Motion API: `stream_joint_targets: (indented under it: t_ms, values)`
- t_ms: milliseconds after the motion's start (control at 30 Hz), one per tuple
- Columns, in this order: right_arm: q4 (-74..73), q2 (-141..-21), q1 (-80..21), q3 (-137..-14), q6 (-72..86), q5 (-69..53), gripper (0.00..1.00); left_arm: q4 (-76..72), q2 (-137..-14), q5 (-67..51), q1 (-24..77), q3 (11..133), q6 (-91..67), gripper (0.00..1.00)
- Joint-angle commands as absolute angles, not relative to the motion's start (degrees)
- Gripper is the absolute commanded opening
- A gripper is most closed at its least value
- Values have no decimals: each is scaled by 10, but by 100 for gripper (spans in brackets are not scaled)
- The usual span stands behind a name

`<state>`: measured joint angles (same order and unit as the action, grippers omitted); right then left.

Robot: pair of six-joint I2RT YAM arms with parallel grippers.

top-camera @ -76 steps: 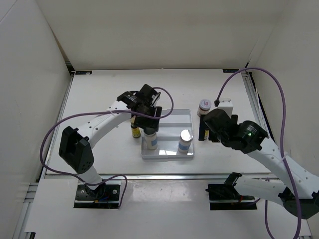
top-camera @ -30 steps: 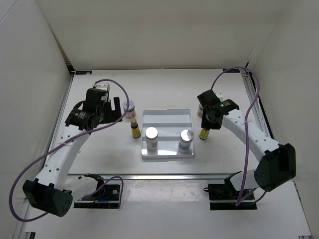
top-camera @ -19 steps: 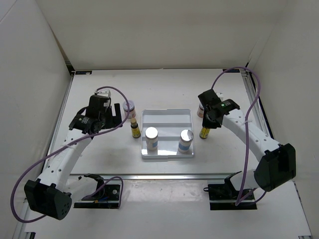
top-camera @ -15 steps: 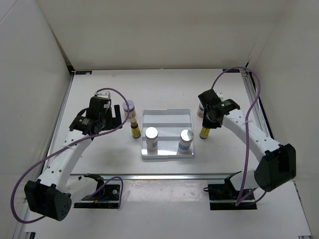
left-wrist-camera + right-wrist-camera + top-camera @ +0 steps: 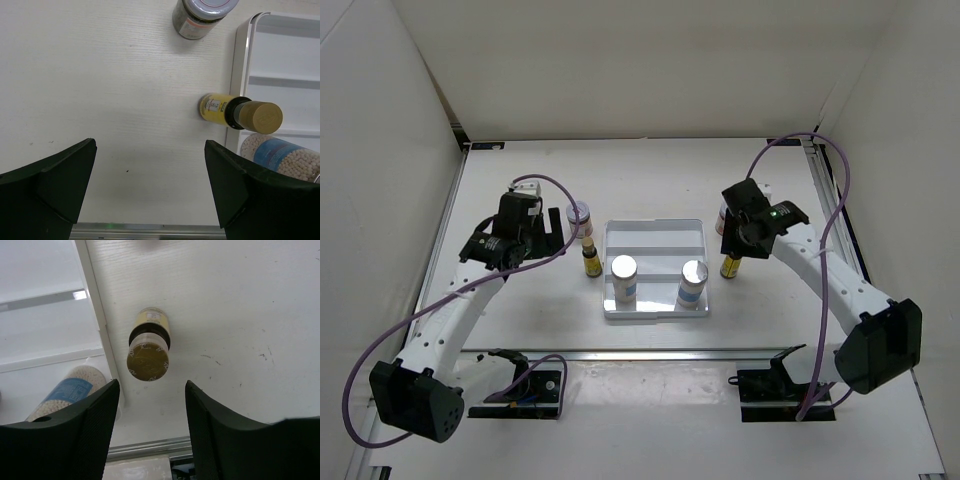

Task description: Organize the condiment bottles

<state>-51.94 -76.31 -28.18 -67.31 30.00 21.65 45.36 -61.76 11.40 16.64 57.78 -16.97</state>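
While right claw (image 5: 151,386) gapes released, yellow-labelled bottle (image 5: 148,347) stands just beyond fingertips, untouched.

Worktop (image 5: 100,110) reads matt white, faint wood grain showing. The tray (image 5: 655,232) is smooth, glossy white plastic. That silver cap (image 5: 694,270) gleams like polished metal. Small dark bottle (image 5: 148,347) has a dull tan cap. The fingers (image 5: 45,185) are matt black plastic.

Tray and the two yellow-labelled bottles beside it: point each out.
tray (image 5: 655,242): top external view, bare far compartment floor.
yellow bottle left of tray (image 5: 234,112): left wrist view, dark neck.
yellow bottle right of tray (image 5: 150,334): right wrist view, dark shoulder.
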Motion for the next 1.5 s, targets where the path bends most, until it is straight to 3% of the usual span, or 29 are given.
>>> stream_joint_targets:
  t_ms: [0, 267, 600, 1033, 1467]
  values:
    - [-509, -756, -279, -679, 292, 218, 60, 445, -614, 123, 163, 578, -168, 100]
    - [-497, -797, -279, -699, 276, 244, 58, 445, -620, 123, 163, 578, -168, 100]
    - [-471, -824, -274, -704, 270, 250, 45, 445, -636, 123, 163, 578, -168, 100]
    - [-472, -788, -269, -693, 265, 221, 0, 445, -636, 118, 163, 584, -163, 100]
    - [-507, -754, -308, -776, 246, 215, 0, 445, -636, 118, 163, 584, -163, 100]
